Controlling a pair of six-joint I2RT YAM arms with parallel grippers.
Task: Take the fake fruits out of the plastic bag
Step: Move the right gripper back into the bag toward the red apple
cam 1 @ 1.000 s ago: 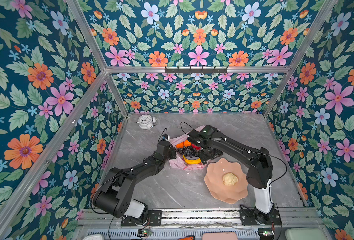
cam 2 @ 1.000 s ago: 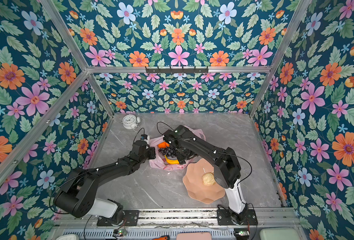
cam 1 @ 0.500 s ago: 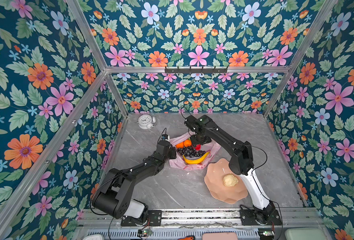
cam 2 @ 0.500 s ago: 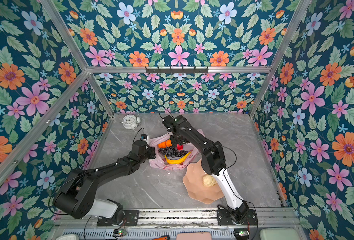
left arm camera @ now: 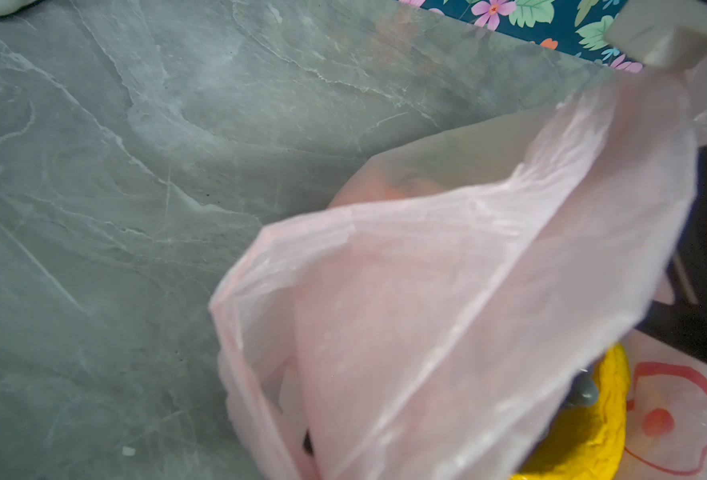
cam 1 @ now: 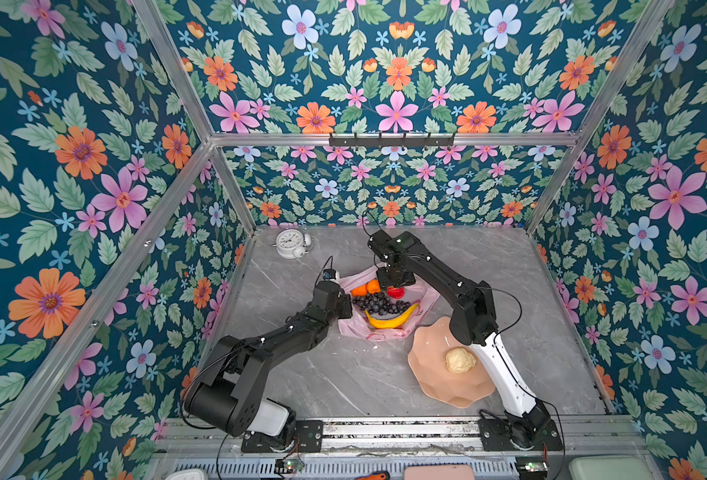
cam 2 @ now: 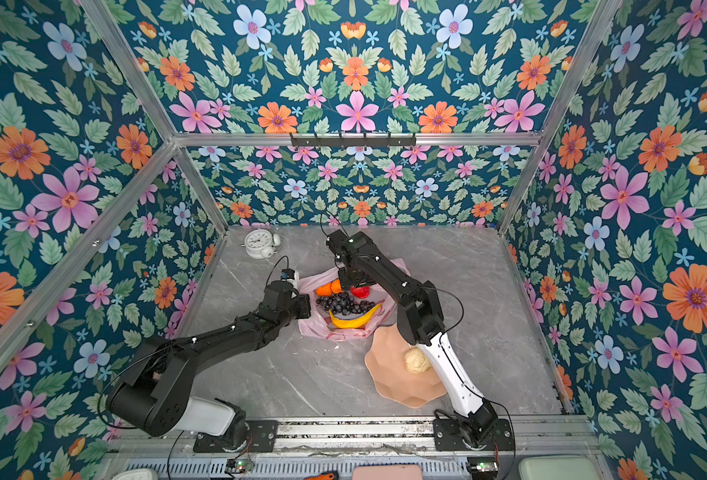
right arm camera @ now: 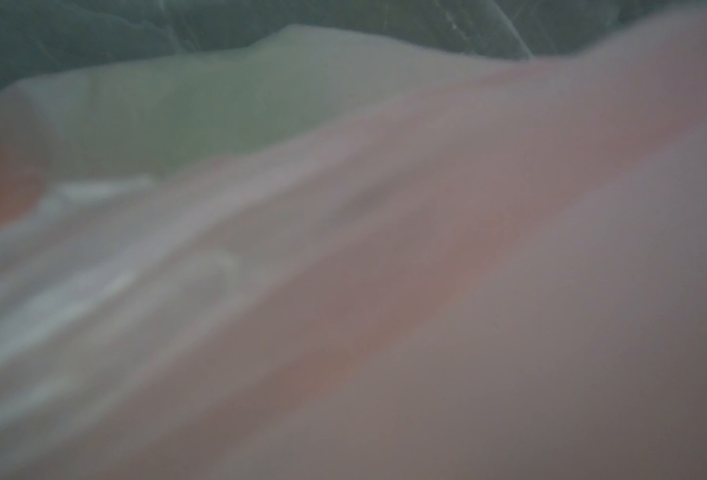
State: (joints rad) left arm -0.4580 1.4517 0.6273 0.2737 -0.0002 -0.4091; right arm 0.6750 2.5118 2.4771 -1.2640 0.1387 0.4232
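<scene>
Plastic bag (cam 1: 385, 332), pink and translucent, lies open near the middle of the grey marbled table (cam 1: 343, 382), shown in both top views. At far left, toward the back corner, a white alarm clock (cam 1: 291, 244) stands well apart from the bag. Left gripper (cam 1: 347, 301) sits at the bag's left rim with its jaws closed on the film. In the left wrist view the plastic (left arm camera: 447, 291) is drawn up in a taut fold toward a pale finger (left arm camera: 667, 33). Inside the bag the fake fruits lie exposed: oranges (cam 1: 366, 288) at the back left, a dark grape bunch (cam 1: 379, 305) in the centre, a yellow banana (cam 1: 391, 319) curved along the near side, and a red apple (cam 1: 396, 293) at the back right. Right gripper (cam 1: 394, 282) points down just above the apple; whether its jaws are spread or closed cannot be told, since the arm hides them from above. The right wrist view shows mostly blurred pink film (right arm camera: 426, 291), with a strip of grey table along the top and an orange patch at the left. To the right and nearer the front, a scalloped peach-pink bowl (cam 1: 435, 386) touches the bag's corner. It holds one cream lumpy piece (cam 1: 460, 359), already outside the bag.
</scene>
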